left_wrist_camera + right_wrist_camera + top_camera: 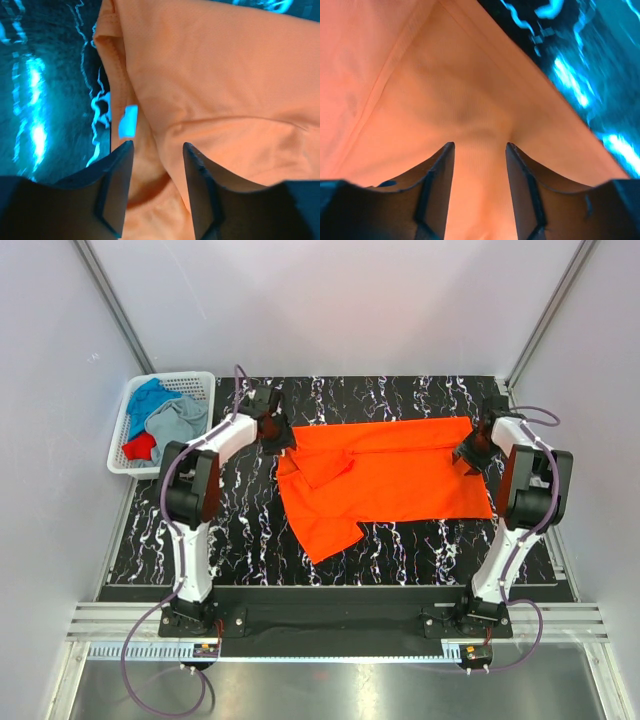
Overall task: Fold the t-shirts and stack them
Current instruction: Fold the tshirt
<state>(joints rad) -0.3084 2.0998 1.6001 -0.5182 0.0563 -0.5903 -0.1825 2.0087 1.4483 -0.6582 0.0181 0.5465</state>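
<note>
A bright orange t-shirt (385, 480) lies spread across the middle of the black marbled table, one sleeve sticking out at its front left. My left gripper (283, 440) is at the shirt's far-left corner. In the left wrist view that gripper (157, 145) stands open over the collar, beside the white neck label (129, 121). My right gripper (468, 455) is at the shirt's right edge. In the right wrist view it (480, 145) is open, with a raised ridge of orange cloth (475, 100) running between the fingers. Blue (150, 398), grey (180, 418) and red (140, 448) t-shirts lie crumpled in the basket.
A white lattice basket (197, 378) stands at the table's far-left corner, just left of the left arm. Bare black marbled table (240, 540) shows in front of and behind the orange shirt. Grey walls close in on three sides.
</note>
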